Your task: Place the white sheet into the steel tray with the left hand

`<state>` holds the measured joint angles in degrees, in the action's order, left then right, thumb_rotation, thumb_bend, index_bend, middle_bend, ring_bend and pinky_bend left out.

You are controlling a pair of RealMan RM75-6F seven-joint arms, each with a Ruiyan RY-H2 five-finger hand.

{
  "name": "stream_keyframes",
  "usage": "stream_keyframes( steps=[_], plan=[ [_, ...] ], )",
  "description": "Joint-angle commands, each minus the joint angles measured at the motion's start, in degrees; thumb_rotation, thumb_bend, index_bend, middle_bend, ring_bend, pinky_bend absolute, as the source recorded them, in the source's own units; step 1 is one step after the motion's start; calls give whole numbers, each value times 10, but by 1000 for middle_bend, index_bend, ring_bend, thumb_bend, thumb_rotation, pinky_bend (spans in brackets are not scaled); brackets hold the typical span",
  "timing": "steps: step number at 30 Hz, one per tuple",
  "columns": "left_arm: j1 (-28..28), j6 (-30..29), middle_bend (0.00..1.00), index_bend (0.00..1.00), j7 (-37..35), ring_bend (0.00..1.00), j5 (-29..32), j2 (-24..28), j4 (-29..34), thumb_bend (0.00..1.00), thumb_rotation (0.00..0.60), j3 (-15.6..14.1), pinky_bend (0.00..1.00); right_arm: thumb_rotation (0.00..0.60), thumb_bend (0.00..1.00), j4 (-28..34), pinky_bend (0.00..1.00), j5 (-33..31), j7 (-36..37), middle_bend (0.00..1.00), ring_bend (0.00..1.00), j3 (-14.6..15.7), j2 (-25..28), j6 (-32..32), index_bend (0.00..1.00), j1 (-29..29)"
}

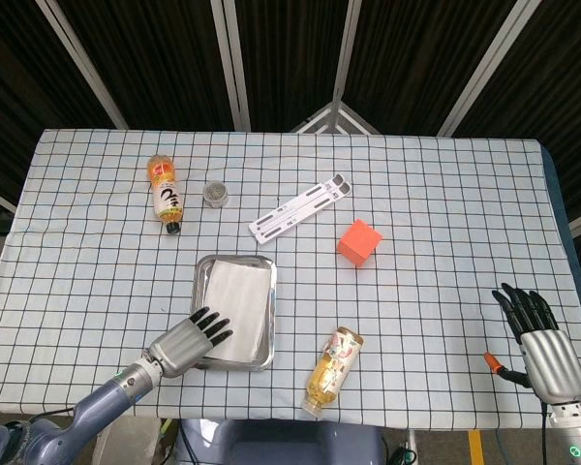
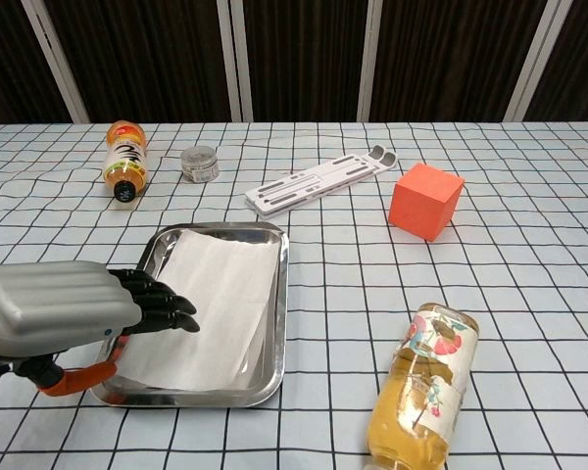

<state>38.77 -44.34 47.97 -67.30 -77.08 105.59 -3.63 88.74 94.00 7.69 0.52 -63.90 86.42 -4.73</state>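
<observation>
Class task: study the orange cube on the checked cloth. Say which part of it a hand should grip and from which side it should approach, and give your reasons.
Grip the orange cube across two opposite upright faces, coming down from above. It stands apart on the table, its top bare, so nothing blocks a descent. Its flat parallel sides suit opposed fingers. The right hand is on its side of the table and probably better placed than the left hand, which lies at the steel tray.
</observation>
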Motion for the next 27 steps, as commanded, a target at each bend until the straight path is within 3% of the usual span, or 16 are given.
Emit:
stream_keyframes(
  steps=[1,27],
  plan=[
    [6,-13,0,0,21,0,30,-13,3,602,600,-7,0,600,290,0,0,0,0,0,0,0,0,0,0,0],
    [31,-106,0,0,79,0,164,-62,39,602,600,-34,0,600,290,1,0,2,1,0,0,0,0,1,0,0]
  ],
)
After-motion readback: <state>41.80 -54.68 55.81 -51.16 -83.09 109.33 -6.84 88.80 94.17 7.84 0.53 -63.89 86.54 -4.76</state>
